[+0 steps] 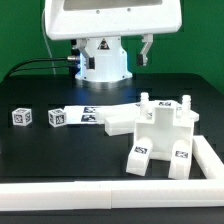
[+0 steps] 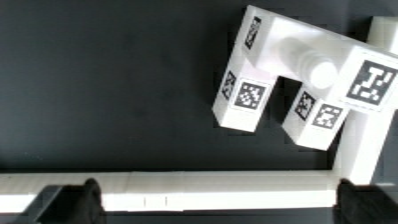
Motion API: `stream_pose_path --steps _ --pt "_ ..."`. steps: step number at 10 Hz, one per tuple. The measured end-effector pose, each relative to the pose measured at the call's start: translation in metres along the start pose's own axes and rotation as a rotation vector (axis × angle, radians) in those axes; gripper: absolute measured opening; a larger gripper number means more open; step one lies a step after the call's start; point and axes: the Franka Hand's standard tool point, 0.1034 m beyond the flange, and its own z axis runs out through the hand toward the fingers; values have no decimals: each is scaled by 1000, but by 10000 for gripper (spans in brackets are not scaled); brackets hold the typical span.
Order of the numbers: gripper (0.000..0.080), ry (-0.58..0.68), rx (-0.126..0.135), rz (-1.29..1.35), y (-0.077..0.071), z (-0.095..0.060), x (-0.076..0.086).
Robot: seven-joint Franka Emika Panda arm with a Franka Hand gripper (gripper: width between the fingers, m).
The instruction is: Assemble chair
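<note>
The chair's white blocky pieces (image 1: 160, 135) stand joined in a chunky cluster at the exterior view's right, with two tagged blocks (image 1: 141, 156) pointing toward the front. A flat white chair piece (image 1: 118, 121) lies just beside the cluster. In the wrist view the same cluster (image 2: 294, 70) shows from above with several tags. My gripper (image 2: 217, 203) hangs high above the table, off to one side of the cluster. It is open, its dark fingertips (image 2: 71, 200) far apart with nothing between them. Only the white wall shows behind them.
A white wall (image 1: 100, 195) runs along the front of the black table and turns up the right side (image 1: 210, 160); it also crosses the wrist view as a white wall (image 2: 196, 185). The marker board (image 1: 88, 112) and two small tagged cubes (image 1: 22, 117) (image 1: 55, 117) lie at the left. The robot base (image 1: 103, 60) stands at the back.
</note>
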Motion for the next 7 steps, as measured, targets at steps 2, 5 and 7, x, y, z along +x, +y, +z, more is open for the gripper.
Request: stream_pose_path --steps 2,5,7 --pt "649 -15 -5 160 -17 11 -17" --pt "649 -25 -7 287 -39 29 -41" --pt "649 -19 -4 249 -39 28 -38"
